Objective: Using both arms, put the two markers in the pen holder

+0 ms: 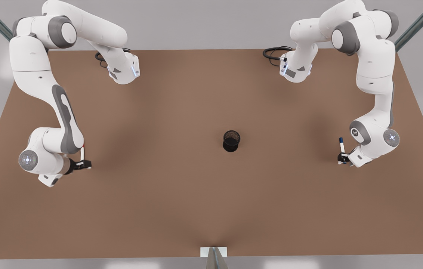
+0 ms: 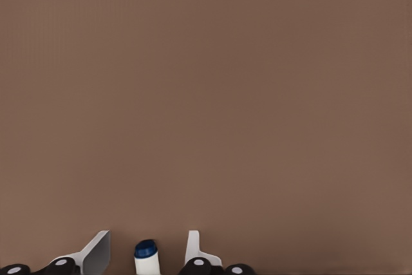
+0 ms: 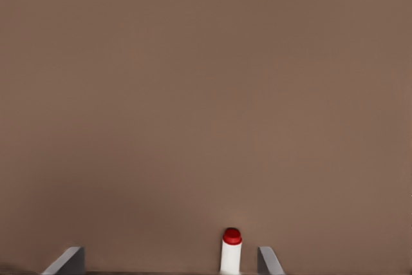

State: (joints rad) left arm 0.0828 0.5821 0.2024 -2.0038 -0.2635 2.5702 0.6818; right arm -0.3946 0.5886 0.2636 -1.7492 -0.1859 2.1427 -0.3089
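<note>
The pen holder, a black mesh cup, stands upright in the middle of the brown table. At the front view's right, my left gripper straddles the near end of the blue-capped marker. Its fingers are open, with a narrow gap showing on each side of the barrel. At the front view's left, my right gripper is open wide around the red-tipped marker. That marker sits nearer one finger.
The two arm bases with black cables stand along the table's far edge. A small white bracket sits at the middle of the near edge. Bare tabletop separates each gripper from the cup.
</note>
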